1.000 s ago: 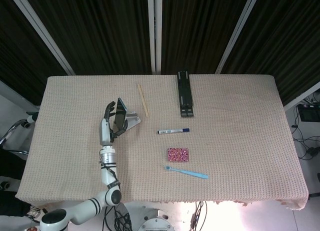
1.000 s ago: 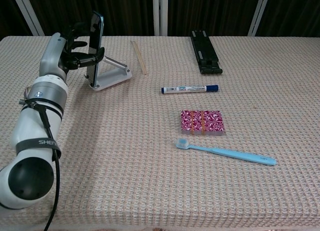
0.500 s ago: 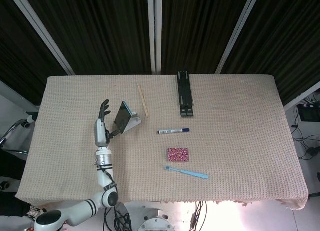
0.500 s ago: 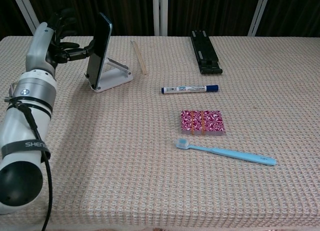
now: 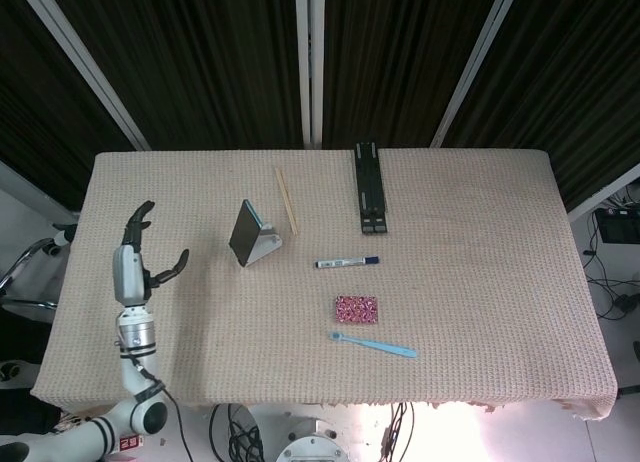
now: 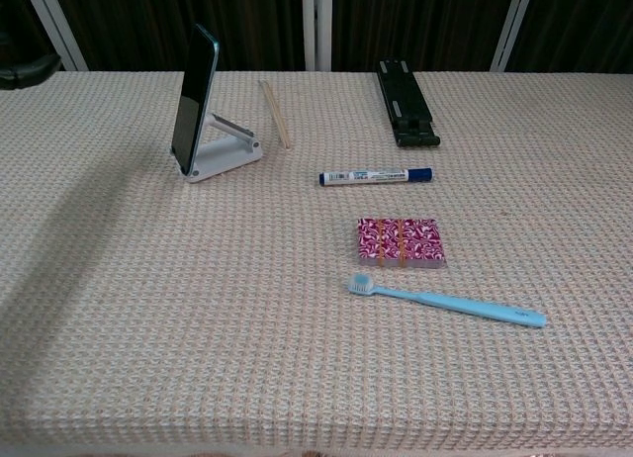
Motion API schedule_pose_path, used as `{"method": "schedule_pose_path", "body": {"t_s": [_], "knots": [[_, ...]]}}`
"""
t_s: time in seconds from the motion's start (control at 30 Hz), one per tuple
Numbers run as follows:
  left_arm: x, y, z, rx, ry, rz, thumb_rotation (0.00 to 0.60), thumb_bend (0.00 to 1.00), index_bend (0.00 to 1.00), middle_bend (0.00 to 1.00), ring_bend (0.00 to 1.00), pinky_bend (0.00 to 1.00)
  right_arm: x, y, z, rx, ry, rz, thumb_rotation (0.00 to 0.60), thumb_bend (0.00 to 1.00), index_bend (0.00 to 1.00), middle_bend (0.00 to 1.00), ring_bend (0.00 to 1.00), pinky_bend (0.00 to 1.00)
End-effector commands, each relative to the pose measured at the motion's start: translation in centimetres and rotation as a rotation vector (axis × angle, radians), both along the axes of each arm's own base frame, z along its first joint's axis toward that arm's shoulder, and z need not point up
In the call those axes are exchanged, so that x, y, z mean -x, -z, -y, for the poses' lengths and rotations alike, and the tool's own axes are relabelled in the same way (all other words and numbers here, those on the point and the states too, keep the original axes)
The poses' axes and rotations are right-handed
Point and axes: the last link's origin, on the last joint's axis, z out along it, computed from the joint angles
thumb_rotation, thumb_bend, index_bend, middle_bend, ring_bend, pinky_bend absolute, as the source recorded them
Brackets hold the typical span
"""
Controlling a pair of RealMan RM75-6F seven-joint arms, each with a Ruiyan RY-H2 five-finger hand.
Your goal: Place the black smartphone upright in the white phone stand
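Note:
The black smartphone (image 5: pixel 245 233) (image 6: pixel 194 98) stands upright, leaning back in the white phone stand (image 5: pixel 265 247) (image 6: pixel 226 155) at the table's back left. My left hand (image 5: pixel 137 260) hovers open over the table's left edge, well to the left of the phone, fingers spread and holding nothing. The chest view shows only a dark tip of that hand (image 6: pixel 22 71) at the frame's left edge. My right hand is in neither view.
A pair of wooden chopsticks (image 5: pixel 286 199) lies just right of the stand. A black folded stand (image 5: pixel 370 187) lies at the back centre. A blue-capped marker (image 5: pixel 347 262), a pink patterned pack (image 5: pixel 356 308) and a light blue toothbrush (image 5: pixel 374 345) lie mid-table.
My left hand has let go of the phone and drawn away to the left, toward the table's edge. The phone now stands alone in the stand.

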Motion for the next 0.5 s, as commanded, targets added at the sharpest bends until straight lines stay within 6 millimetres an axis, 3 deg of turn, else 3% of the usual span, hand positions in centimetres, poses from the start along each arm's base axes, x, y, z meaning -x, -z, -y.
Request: {"method": "schedule_pose_path", "body": {"t_s": [0.03,0.07,0.17,0.23,0.37,0.5], "knots": [[4.9,-4.7,5.0,0.15,-0.088,-0.379,0.579,0.19,0.14,0.15,0.12,0.24,-0.1,0.2,0.0,-0.002,-0.008,0.002,0.6,0.21,0.0,0.0,0.0,0.0],[5.7,-5.6,6.0,0.175,-0.114,-0.464,0.539,0.19,0.14,0.15,0.12,0.24,-0.2,0.4,0.0,-0.003,-0.014,0.004,0.6,0.21,0.0,0.0,0.0,0.0],[7.0,-7.1,8.3,0.23,-0.164,-0.62,0.349,0.16,0.14,0.14,0.1,0.24,-0.3,0.9,0.0,-0.011,-0.024,0.01,0.6,0.21,0.0,0.0,0.0,0.0],[7.3,-7.7,9.6,0.245,-0.184,-0.67,0.273,0.15,0.14,0.11,0.09,0.24,-0.4,1.2,0.1,-0.015,-0.031,0.017,0.6,0.2,0.0,0.0,0.0,0.0],[7.7,-8.5,11.7,0.224,-0.203,-0.699,0.219,0.15,0.14,0.1,0.09,0.24,-0.6,1.8,0.3,-0.023,-0.046,0.028,0.6,0.2,0.0,0.0,0.0,0.0],[8.2,-9.2,12.8,0.202,-0.204,-0.729,0.211,0.15,0.14,0.1,0.09,0.24,-0.8,2.3,0.6,-0.032,-0.053,0.032,0.6,0.2,0.0,0.0,0.0,0.0]]}}
